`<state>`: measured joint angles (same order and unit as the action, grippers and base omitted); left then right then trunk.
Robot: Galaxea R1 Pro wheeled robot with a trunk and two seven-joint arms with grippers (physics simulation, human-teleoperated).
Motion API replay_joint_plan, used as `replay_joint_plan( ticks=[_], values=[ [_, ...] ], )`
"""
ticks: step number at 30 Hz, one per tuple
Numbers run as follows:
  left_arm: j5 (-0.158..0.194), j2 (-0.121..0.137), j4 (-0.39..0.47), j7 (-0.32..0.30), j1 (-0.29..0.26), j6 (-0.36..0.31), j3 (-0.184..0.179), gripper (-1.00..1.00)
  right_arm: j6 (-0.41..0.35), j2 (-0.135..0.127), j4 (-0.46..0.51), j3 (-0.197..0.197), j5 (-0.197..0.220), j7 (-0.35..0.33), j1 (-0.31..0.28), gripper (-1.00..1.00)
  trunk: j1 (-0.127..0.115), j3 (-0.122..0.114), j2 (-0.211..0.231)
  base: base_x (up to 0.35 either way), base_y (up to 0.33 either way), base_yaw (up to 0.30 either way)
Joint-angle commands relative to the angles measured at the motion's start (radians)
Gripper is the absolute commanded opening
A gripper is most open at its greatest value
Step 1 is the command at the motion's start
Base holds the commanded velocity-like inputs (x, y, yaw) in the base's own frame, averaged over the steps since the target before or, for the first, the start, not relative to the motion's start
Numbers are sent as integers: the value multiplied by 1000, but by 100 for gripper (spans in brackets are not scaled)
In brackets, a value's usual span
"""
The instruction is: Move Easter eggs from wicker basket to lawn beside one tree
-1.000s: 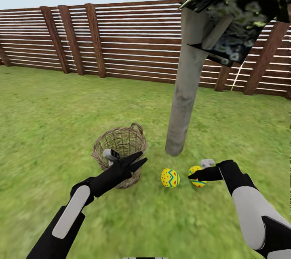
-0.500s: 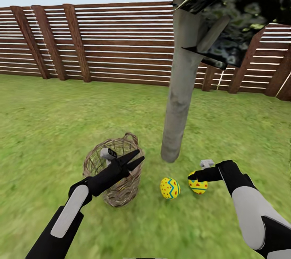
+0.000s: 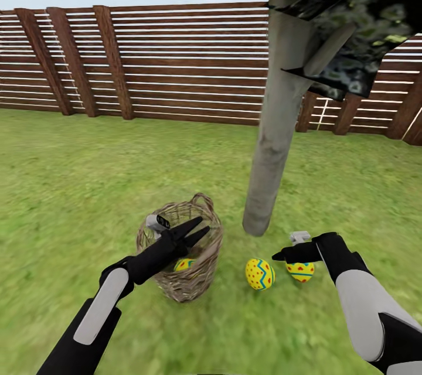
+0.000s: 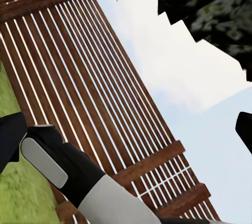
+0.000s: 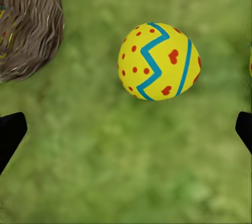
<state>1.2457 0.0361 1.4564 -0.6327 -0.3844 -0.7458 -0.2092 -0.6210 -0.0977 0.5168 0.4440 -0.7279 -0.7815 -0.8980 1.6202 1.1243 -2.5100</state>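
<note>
One egg (image 3: 185,264) sitting in the wicker basket (image 3: 193,284), looking smooth, round, probably slippery.
Left end effector (image 3: 198,232) hovering released above; right end effector (image 3: 280,255) released too; I'd be pinching its widest middle.

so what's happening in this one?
The robot is moving Easter eggs from the grass by the tree to the wicker basket. Two eggs still lie near the trunk; a third sits in the basket. The open left gripper is over the basket, the open right gripper beside the eggs.
</note>
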Motion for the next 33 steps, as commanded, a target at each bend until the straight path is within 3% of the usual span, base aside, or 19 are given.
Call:
replay_joint_plan(
  ticks=[1, 19, 25, 30, 33],
  values=[
    [8, 1, -1, 1, -1, -6, -1, 100, -3, 1, 2, 7, -10, -9, -1, 100, 0, 1, 0, 0, 239, 4],
    [8, -1, -4, 1, 1, -1, -1, 100, -46, 3, 22, 4, -21, -8, -1, 100, 0, 4, 0, 0, 20, 249],
    [6, -1, -4, 1, 1, 0, 1, 100, -188, 17, 222, 4, -16, -18, -1, 100, 0, 4, 0, 0, 0, 292],
    [6, -1, -5, 1, 1, 1, 1, 100, -269, 27, 335, 2, -16, -81, -1, 100, 0, 4, 0, 0, 0, 292],
    [6, -1, -7, 1, 1, 3, 1, 100, -352, 34, 391, -62, -9, -102, -1, 100, 0, 4, 0, 0, 0, 291]
  ],
)
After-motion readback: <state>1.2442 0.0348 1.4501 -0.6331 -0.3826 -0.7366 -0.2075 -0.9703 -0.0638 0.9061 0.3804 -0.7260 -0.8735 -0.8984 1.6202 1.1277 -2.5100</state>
